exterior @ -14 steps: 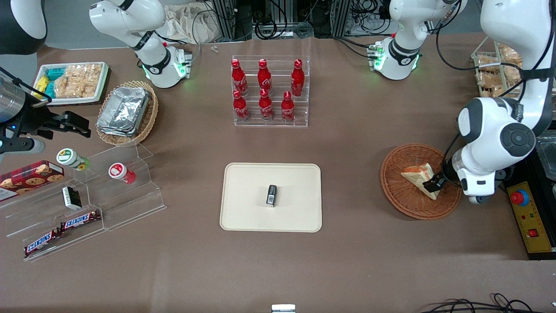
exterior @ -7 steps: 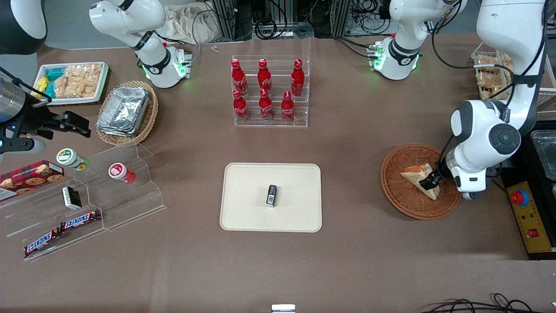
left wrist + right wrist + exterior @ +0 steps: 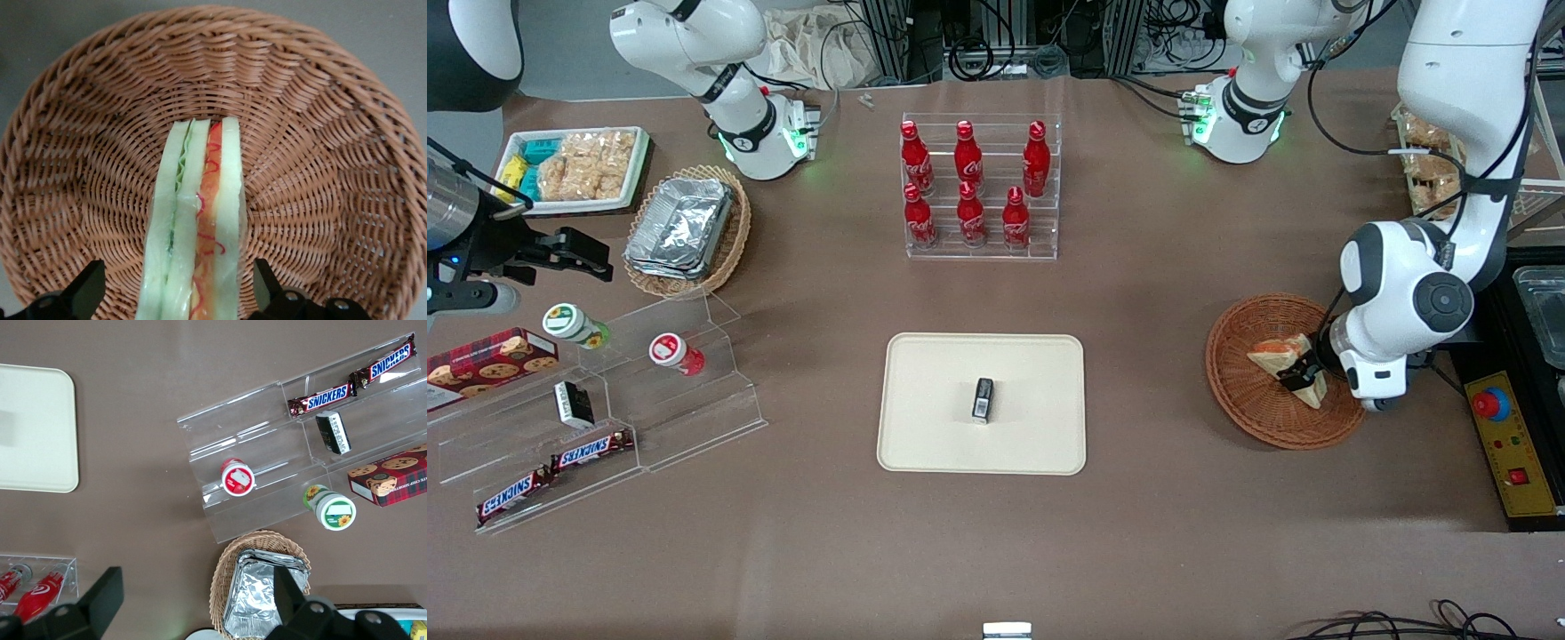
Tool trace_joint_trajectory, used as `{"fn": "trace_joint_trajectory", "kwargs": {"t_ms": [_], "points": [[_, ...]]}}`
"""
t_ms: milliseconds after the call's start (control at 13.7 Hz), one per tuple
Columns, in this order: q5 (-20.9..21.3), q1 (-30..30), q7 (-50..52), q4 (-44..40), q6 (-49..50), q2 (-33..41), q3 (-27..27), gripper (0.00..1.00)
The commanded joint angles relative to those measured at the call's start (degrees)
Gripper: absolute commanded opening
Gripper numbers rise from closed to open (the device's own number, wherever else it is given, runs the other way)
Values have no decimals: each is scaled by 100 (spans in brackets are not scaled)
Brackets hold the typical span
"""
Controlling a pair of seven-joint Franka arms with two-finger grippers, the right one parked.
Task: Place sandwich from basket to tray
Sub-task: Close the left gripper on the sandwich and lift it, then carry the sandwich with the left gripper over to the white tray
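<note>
While the triangular white-bread sandwich (image 3: 197, 227) stands on edge in the round reddish-brown wicker basket (image 3: 1249, 404), it is straddled by the open gripper (image 3: 1299, 377), fingers (image 3: 83, 290) clear of both faces. Bare desk (image 3: 1147, 373) separates basket from the cream rectangular tray (image 3: 934, 427), where a small dark packet (image 3: 983, 398) lies.

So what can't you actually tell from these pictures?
- Front view: the gripper sits at the sandwich in the basket; the arm's wrist hides any contact.
- Left wrist view: fingers flank the sandwich with gaps; its near end is cut off.
- Small black item on tray: label unreadable.
</note>
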State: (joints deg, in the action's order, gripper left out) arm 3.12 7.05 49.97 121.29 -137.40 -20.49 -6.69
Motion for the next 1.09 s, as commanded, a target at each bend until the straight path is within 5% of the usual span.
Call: {"fn": "trace_joint_trajectory", "kwargs": {"t_ms": [0, 73, 219, 583, 1021], "points": [[31, 16, 381, 53, -155, -34, -42, 95], [48, -10, 417, 27, -146, -25, -42, 54], [83, -37, 408, -87, -76, 1, -51, 2], [110, -20, 181, -403, 502, 123, -51, 0], [101, -37, -961, -2238, 2971, 89, -69, 0]]}}
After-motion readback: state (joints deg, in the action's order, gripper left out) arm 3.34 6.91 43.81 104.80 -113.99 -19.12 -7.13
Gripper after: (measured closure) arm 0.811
